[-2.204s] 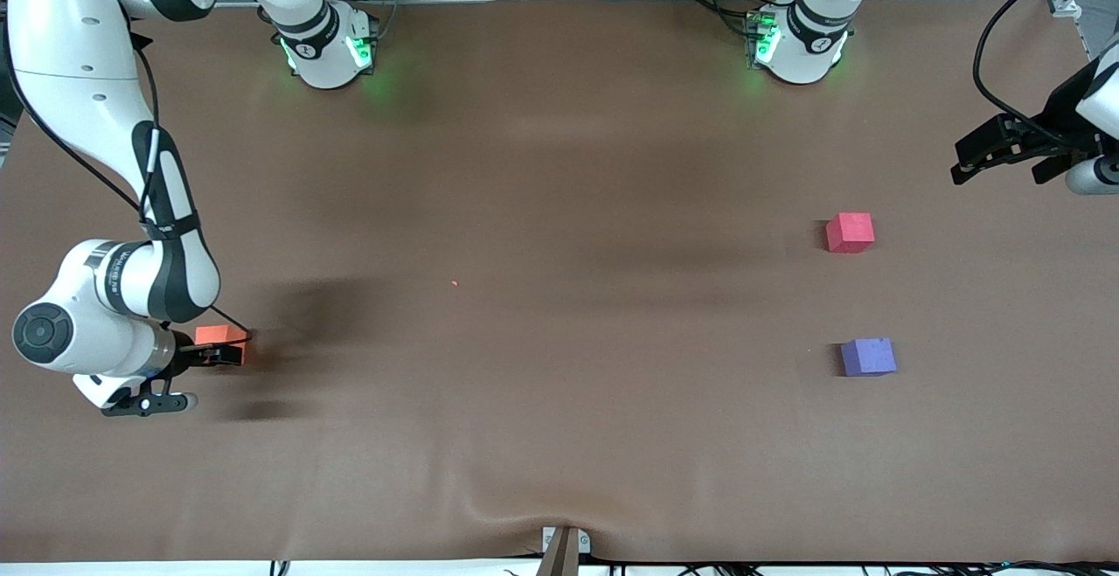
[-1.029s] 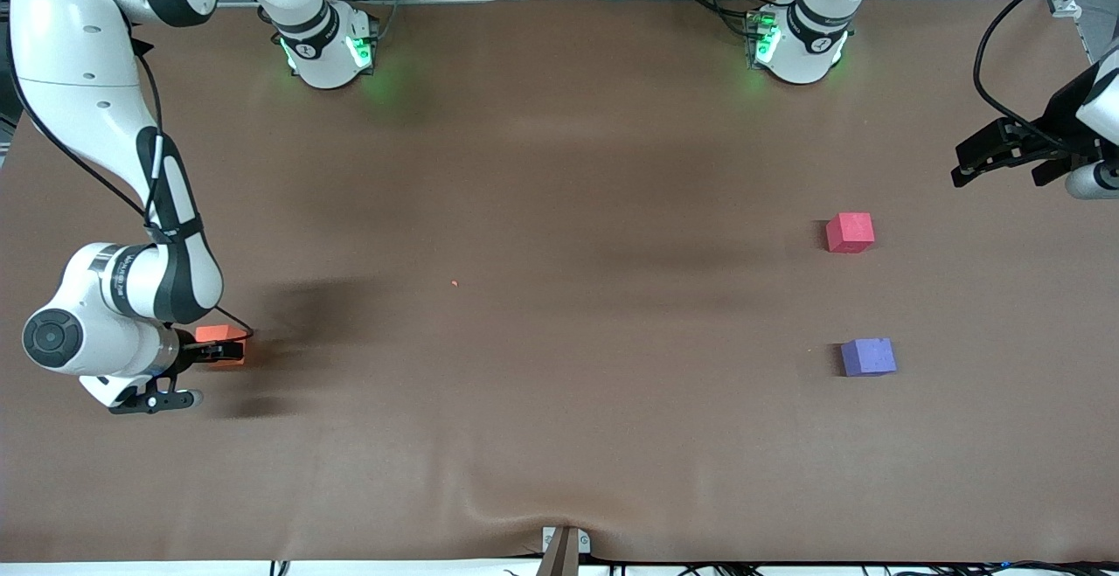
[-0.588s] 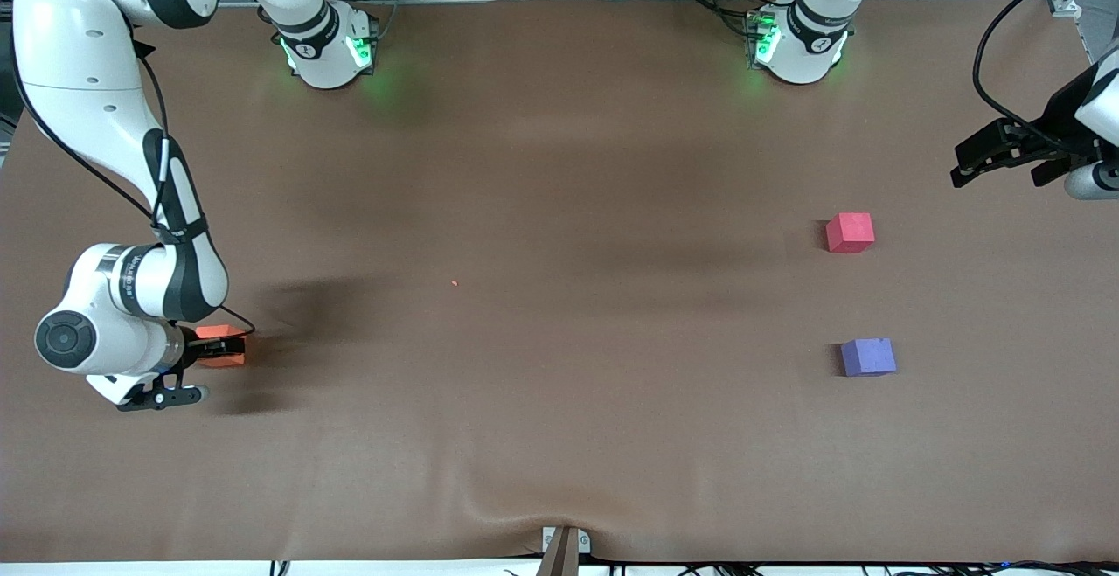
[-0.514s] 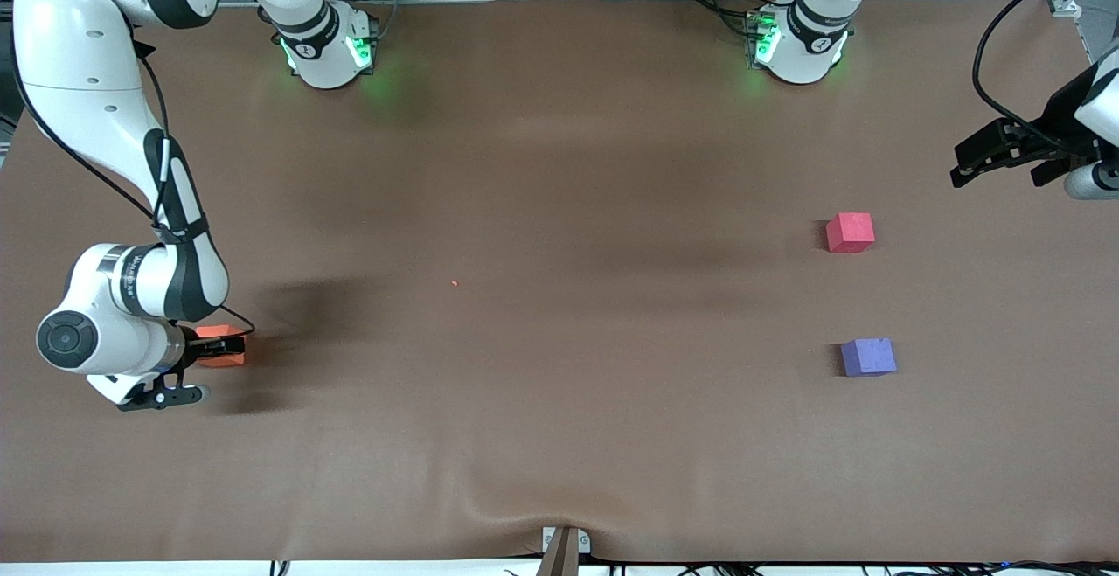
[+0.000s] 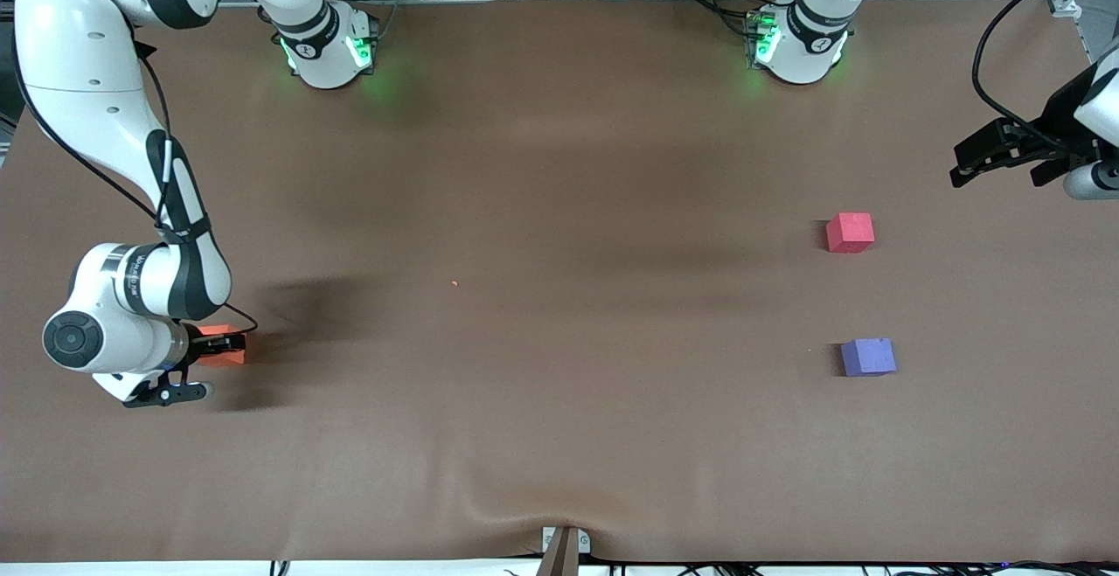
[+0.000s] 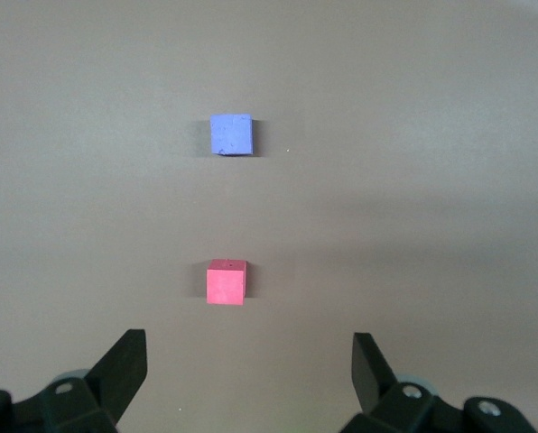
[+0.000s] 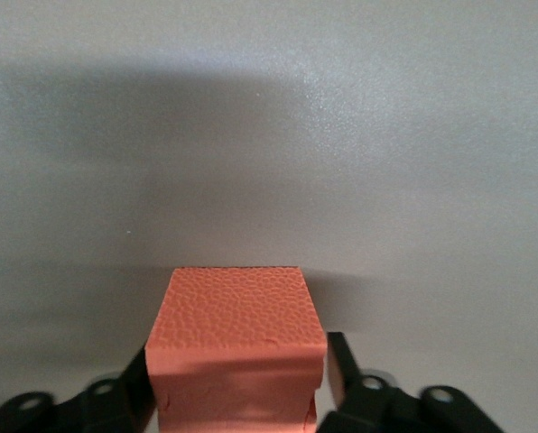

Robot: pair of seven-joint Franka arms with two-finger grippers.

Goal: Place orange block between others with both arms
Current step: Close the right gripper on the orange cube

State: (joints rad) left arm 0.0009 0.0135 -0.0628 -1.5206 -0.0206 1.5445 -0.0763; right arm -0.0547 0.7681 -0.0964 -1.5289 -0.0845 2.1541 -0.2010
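The orange block (image 5: 211, 332) rests on the brown table at the right arm's end. My right gripper (image 5: 224, 347) is low over it and closing on it. In the right wrist view the block (image 7: 236, 334) fills the gap of the right gripper (image 7: 240, 365), with a black finger beside each side. The pinkish-red cube (image 5: 850, 232) and the purple-blue cube (image 5: 868, 357) stand apart at the left arm's end, the purple-blue one nearer the front camera. My left gripper (image 5: 997, 174) waits open in the air past the pinkish-red cube. In its wrist view the left gripper (image 6: 248, 350) is empty and looks onto the pinkish-red cube (image 6: 226, 281) and the purple-blue cube (image 6: 230, 134).
A tiny orange crumb (image 5: 455, 283) lies near the table's middle. The brown table cover (image 5: 559, 436) has a wrinkle at its front edge by a small bracket (image 5: 564, 545). The arm bases (image 5: 328, 47) glow green along the back edge.
The right gripper's fingers have begun closing toward the orange block's sides, and its wrist has shifted slightly. The left arm and both other cubes have not moved.
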